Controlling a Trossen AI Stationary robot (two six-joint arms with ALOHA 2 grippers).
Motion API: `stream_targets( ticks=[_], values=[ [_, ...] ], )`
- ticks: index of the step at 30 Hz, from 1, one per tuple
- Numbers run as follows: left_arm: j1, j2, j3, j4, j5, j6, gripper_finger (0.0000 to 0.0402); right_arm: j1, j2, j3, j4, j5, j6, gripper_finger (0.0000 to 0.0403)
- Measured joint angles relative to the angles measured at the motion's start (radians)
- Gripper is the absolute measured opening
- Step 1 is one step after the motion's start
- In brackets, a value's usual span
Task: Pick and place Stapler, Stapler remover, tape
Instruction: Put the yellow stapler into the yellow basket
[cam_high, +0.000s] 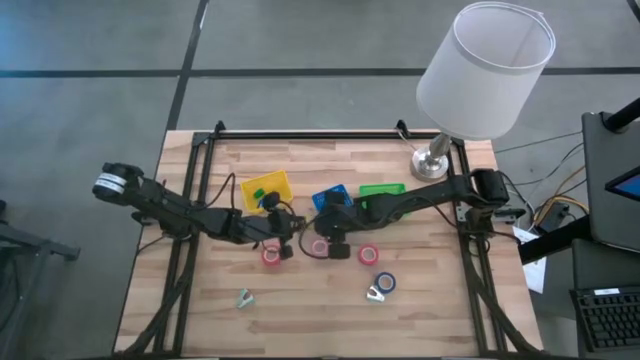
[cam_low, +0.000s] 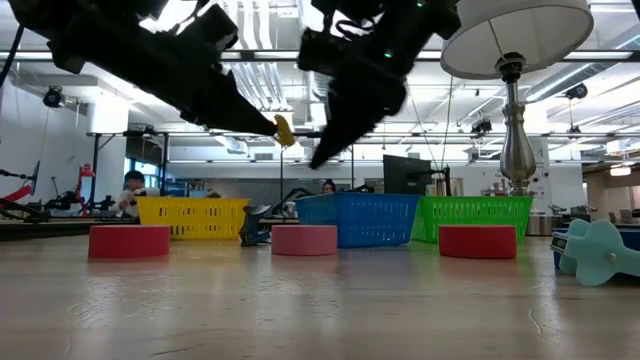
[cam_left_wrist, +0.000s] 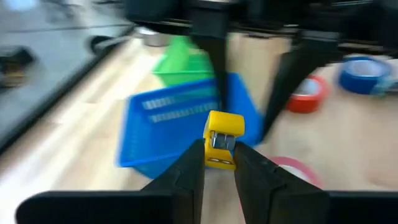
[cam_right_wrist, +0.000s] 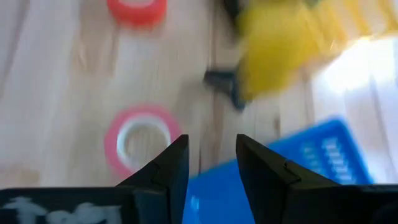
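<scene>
A: Two arms meet over the middle of the worktop (cam_high: 430, 310). Left gripper (cam_left_wrist: 219, 163) is raised off the surface, its jaws closed on a small yellow stapler (cam_left_wrist: 222, 138).

B: Right gripper?

A: Right gripper (cam_right_wrist: 207, 165) hangs beside the left one, above the near edge of the blue basket (cam_high: 331, 197). Jaws parted, nothing between them.

B: Baskets?

A: Three in a row toward the far side: yellow basket (cam_high: 268, 188), blue, then green basket (cam_high: 381, 190).

B: Tape?

A: Four rolls, all lying flat on the wood. One red tape roll (cam_high: 271, 256) sits under the left gripper. Pink tape roll (cam_right_wrist: 138, 140) lies just beside the right gripper, in front of the blue basket. Second red tape roll (cam_high: 368, 254) is further right; blue tape roll (cam_high: 385, 283) nearer the front edge.

B: Remover?

A: Pale object (cam_high: 376, 293) touches the blue roll; another pale object (cam_high: 244, 298) lies front left. I cannot tell which is the remover.

B: Anything else?

A: White-shaded lamp (cam_high: 484, 70) at the far right corner.
</scene>
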Motion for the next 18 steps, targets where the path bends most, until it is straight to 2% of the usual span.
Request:
stream_targets(
  ticks=[5, 8, 12, 18],
  values=[
    [0.0, -0.02, 0.0, -0.031, -0.222, -0.013, 0.0071, 0.004, -0.014, -0.001, -0.188, 0.002, 0.107, 0.0137],
    [0.001, -0.058, 0.0, -0.102, -0.305, -0.049, 0.0077, 0.01, -0.015, -0.002, -0.234, -0.003, 0.132, 0.0137],
    [0.013, -0.127, 0.0, -0.302, -0.324, -0.229, 0.0077, 0.018, -0.015, -0.002, -0.232, -0.006, 0.13, 0.0132],
    [0.066, -0.2, 0.0, -0.734, -0.304, -0.614, 0.0079, 0.029, -0.015, -0.001, -0.209, -0.01, 0.126, 0.0136]
  ],
)
